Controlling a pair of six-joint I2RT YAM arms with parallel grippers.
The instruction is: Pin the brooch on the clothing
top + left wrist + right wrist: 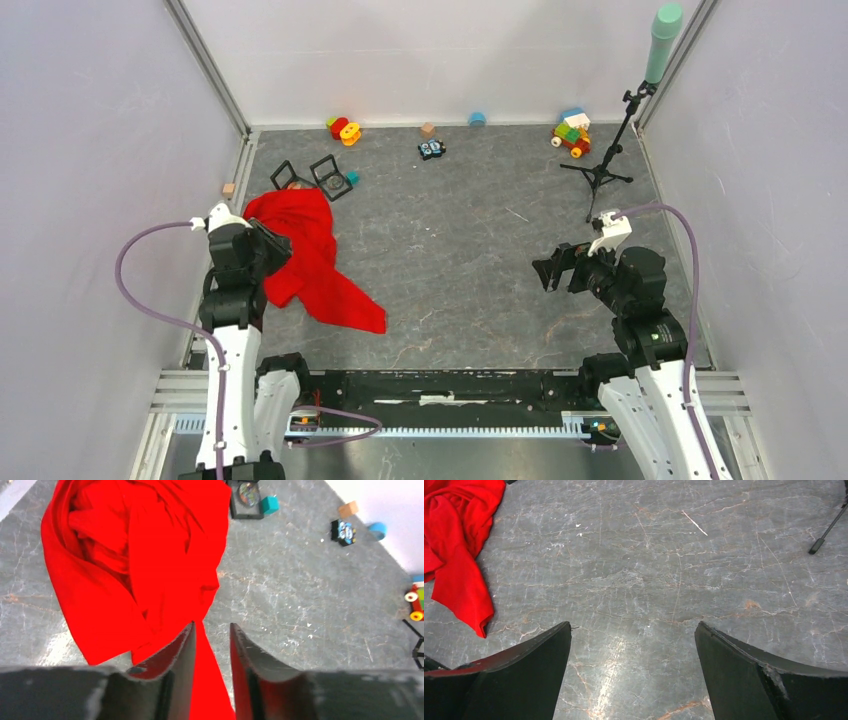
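The red T-shirt (pixel 310 260) lies crumpled on the grey table at the left; it also shows in the left wrist view (pixel 135 555) and the right wrist view (pixel 459 545). A round brooch (pixel 336 182) sits in an open black box (pixel 245 510) just beyond the shirt. My left gripper (pixel 275 245) hovers over the shirt's left part, its jaws (pixel 212 625) narrowly apart, with a strip of red fabric running between or under them. My right gripper (pixel 548 270) is wide open and empty over bare table (pixel 633 625), well right of the shirt.
A teal block (pixel 352 178) lies beside the box. A black tripod stand (pixel 600 170) with a green top stands at the far right. Small toys (pixel 344 129), a black toy (pixel 431 149) and a block car (pixel 572 133) lie along the far wall.
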